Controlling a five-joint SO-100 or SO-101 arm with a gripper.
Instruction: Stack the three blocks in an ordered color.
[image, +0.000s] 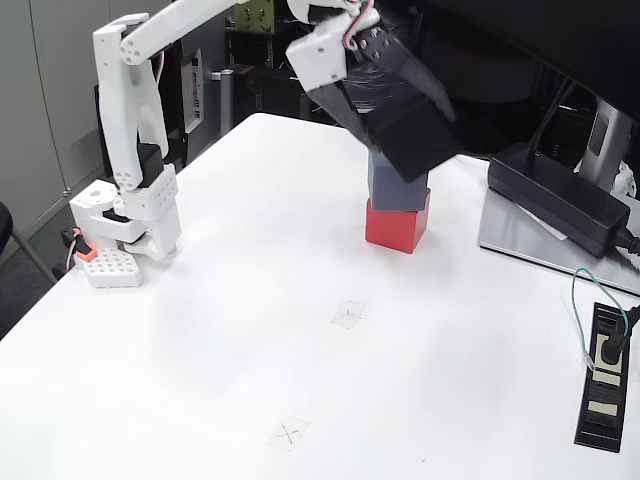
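On the white bench (200, 330), the grey block (396, 190) sits on the red block (396, 224), slightly askew. The gripper (405, 135) hangs directly over this stack, gripping a black block.

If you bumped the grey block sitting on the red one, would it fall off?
Probably it would slide rather than roll: the grey block is a flat-sided cube resting on the red block. It sits slightly askew, so a hard bump might tip it off. It looks stiff and matte, likely not slippery.
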